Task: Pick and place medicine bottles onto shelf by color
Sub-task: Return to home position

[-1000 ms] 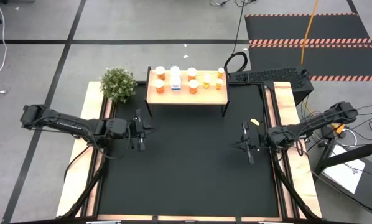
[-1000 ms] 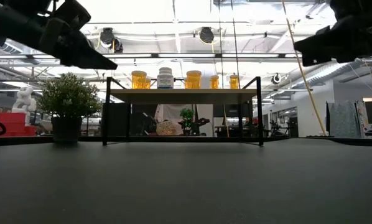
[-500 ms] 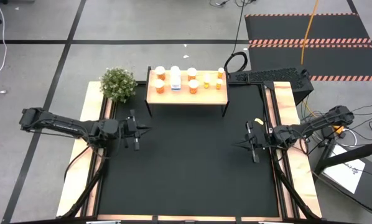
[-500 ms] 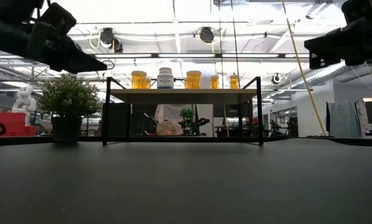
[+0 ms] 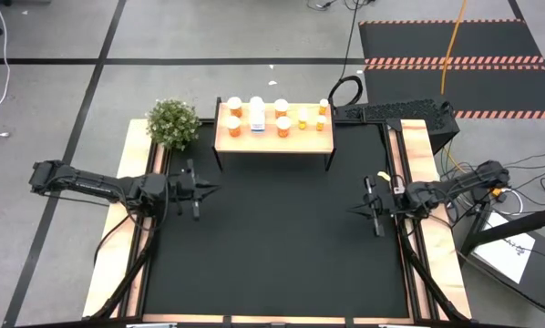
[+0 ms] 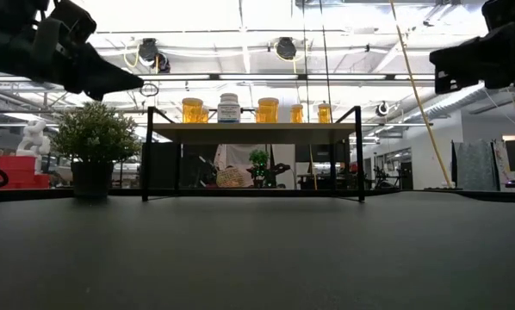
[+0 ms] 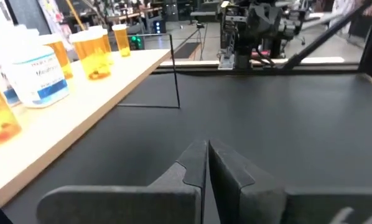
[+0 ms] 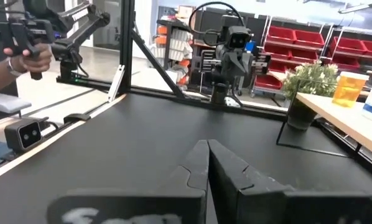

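Note:
The shelf (image 5: 274,137), light wood on black legs, stands at the far middle of the black mat. On its top stand several medicine bottles: orange ones with white caps (image 5: 233,126) (image 6: 192,109) (image 7: 93,53) and a white one with a blue label (image 5: 257,118) (image 6: 229,108) (image 7: 40,74). My left gripper (image 5: 218,189) (image 7: 208,152) hovers shut over the mat's left side, pointing level toward the right. My right gripper (image 5: 350,210) (image 8: 207,149) hovers shut over the mat's right side, pointing toward the left. Neither holds anything.
A potted plant (image 5: 173,123) stands left of the shelf. Pale wooden rails (image 5: 134,173) (image 5: 420,164) run along the mat's left and right sides. A black device (image 5: 395,111) lies at the far right. A person's hand (image 8: 27,53) shows beyond the table.
Both arms have drawn back from the mat's middle: my left gripper toward the table's left edge, my right gripper toward the right edge, both sinking slightly. Both have stayed shut. The bottles on the shelf have not moved.

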`<state>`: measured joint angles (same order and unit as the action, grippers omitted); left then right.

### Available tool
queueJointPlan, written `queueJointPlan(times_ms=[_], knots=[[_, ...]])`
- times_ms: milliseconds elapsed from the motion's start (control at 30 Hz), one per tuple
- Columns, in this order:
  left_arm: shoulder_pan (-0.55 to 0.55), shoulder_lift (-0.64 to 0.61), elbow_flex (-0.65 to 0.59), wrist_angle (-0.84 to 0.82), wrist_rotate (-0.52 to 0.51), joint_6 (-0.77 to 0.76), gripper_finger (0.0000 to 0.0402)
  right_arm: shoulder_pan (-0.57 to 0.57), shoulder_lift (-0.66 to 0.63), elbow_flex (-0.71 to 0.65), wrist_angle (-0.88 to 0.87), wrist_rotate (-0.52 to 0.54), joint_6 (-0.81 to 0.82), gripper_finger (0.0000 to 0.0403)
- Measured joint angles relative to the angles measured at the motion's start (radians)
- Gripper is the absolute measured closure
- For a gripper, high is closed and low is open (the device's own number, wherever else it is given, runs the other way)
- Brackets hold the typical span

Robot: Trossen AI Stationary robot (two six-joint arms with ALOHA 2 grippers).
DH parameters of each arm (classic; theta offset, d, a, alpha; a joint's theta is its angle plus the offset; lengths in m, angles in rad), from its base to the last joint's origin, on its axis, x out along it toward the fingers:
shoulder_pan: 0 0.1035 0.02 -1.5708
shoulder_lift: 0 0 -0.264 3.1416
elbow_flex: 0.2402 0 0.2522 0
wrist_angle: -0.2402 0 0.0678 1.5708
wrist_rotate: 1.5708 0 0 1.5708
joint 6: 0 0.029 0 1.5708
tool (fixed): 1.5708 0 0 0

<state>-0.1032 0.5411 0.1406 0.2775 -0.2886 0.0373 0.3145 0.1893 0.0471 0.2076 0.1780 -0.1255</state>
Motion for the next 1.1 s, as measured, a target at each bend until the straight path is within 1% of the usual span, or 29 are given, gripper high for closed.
queueJointPlan(times_ms=[67,133,300,367,600,700,900,1100], knots=[[0.0,0.0,0.0,-0.012,0.0,0.029,0.038,0.0,-0.039,0.0,-0.043,0.0,-0.002,0.0403],[0.0,0.001,0.0,-0.027,0.001,0.025,0.038,0.0,-0.079,0.0,-0.084,-0.001,0.0,0.0403],[0.0,0.001,0.0,-0.045,0.001,0.016,0.038,0.0,-0.165,-0.001,-0.151,-0.072,-0.023,0.0403],[0.0,0.001,0.0,-0.044,0.001,0.015,0.038,0.0,-0.189,-0.001,-0.157,-0.079,-0.033,0.0403],[0.0,0.001,0.0,-0.043,0.003,0.006,0.038,-0.001,-0.188,-0.002,-0.166,-0.083,-0.074,0.0403],[0.0,0.001,0.0,-0.043,0.002,0.014,0.038,-0.007,-0.186,-0.002,-0.165,-0.105,-0.099,0.0403],[0.0,0.0,0.0,-0.037,0.0,0.048,0.038,-0.068,-0.186,-0.002,-0.178,-0.11,-0.104,0.0403],[0.0,0.0,0.0,-0.037,-0.001,0.052,0.038,-0.163,-0.186,-0.002,-0.157,-0.241,-0.103,0.0403]])
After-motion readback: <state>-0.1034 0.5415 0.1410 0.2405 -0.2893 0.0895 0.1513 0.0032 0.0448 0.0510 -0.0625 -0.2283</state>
